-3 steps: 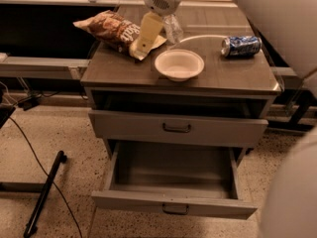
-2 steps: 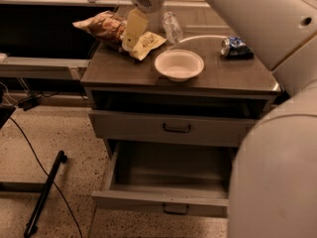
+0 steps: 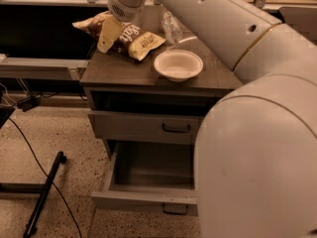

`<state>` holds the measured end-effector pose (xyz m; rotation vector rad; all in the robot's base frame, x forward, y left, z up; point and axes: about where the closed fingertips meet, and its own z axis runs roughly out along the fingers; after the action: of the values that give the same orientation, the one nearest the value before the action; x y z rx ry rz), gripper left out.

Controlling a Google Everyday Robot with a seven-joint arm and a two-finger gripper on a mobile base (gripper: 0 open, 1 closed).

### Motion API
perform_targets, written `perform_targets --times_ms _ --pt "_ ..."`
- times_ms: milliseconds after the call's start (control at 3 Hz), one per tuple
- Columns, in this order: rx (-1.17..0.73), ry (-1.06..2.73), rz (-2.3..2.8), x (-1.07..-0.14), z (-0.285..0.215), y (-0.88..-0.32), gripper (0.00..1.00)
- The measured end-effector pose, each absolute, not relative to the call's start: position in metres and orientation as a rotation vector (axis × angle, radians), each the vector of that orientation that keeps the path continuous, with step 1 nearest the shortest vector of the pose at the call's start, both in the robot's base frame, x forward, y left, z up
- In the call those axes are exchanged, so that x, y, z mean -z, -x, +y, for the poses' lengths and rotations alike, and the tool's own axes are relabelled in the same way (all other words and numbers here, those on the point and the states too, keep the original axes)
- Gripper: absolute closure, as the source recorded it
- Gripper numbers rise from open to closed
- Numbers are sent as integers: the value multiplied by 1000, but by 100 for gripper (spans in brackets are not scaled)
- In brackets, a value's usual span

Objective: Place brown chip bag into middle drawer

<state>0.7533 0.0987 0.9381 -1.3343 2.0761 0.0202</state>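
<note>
1. We are counting one gripper [image 3: 106, 42], and it is hanging over the back left of the cabinet top, against the bag.
2. We are counting one brown chip bag [image 3: 133, 37].
3. We are seeing one white bowl [image 3: 178, 65].
4. We are making out one clear plastic item, seemingly a bottle [image 3: 171, 26].
5. We are counting one grey cabinet [image 3: 114, 72].
6. We are counting two handled drawers: the middle drawer [image 3: 143, 201] and the lower drawer.
7. We are counting two dark handles: a lower handle [image 3: 176, 209] and an upper handle [image 3: 176, 128].
8. We are finding one black pole [image 3: 44, 192] and one thin cable [image 3: 29, 150] on the floor.
</note>
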Motion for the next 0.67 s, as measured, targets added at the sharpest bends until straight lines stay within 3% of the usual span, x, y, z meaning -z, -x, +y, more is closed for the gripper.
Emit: perform_targets --times_ms 667 --pt "-10 1332 1993 -903 131 -781 0"
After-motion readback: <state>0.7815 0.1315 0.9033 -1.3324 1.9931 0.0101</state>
